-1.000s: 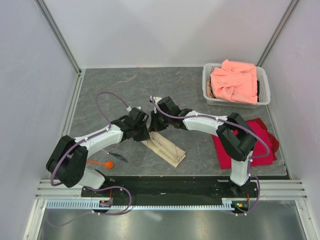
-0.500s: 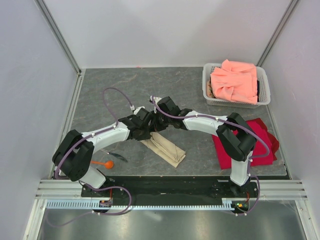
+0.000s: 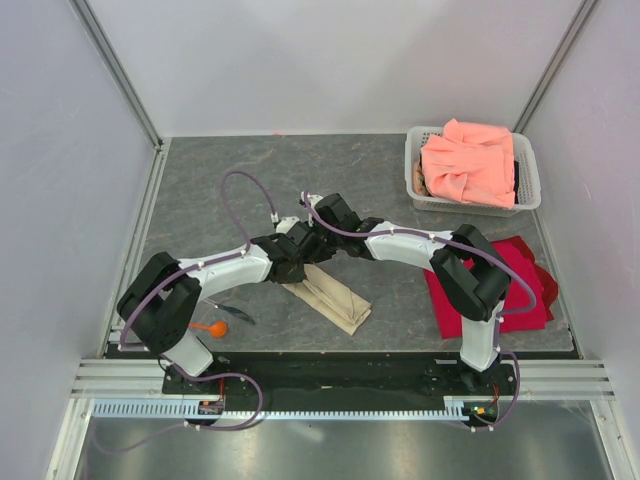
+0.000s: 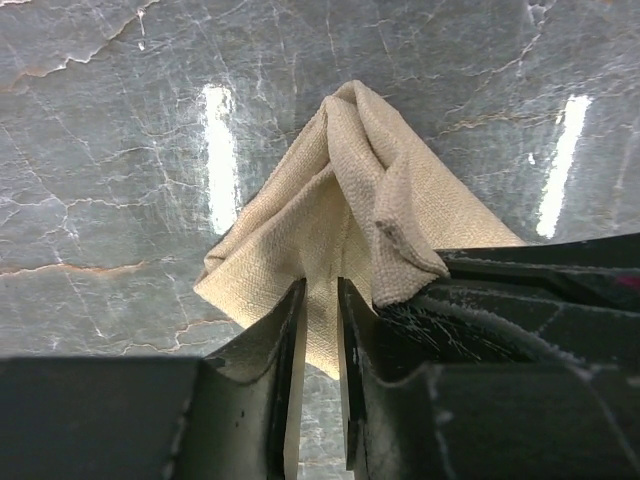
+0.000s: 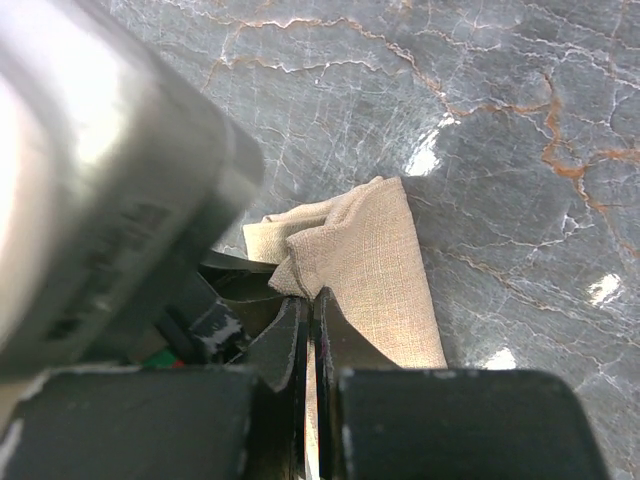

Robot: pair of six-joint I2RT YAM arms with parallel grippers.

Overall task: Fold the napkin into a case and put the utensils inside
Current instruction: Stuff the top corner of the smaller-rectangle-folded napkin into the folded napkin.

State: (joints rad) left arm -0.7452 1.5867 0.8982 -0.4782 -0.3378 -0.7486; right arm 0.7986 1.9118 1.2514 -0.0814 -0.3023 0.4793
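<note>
Table (image 3: 200, 190): napkin (image 5: 365, 255), right end effector (image 5: 309, 298) closed

Both arms reach forward and inward, wrists bent down, their heads nearly touching. Left gripper (image 4: 320, 295): jaws a narrow slit apart, grip unclear. Right gripper (image 5: 310, 300): jaws pressed together, napkin (image 5: 365, 250) pinched at their tips.

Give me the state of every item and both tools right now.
napkin: folded into a narrow strip, far end lifted and bunched.
right tool: shut on the napkin's far end.
left tool: nearly shut, slim gap, at the napkin's edge; grip unclear.
orange spoon: lying on the table, outside the napkin.
dark utensil: lying beside the spoon, also outside.
white basket: upright, holding a salmon-pink cloth.
red cloth: lying rumpled on the table.
</note>
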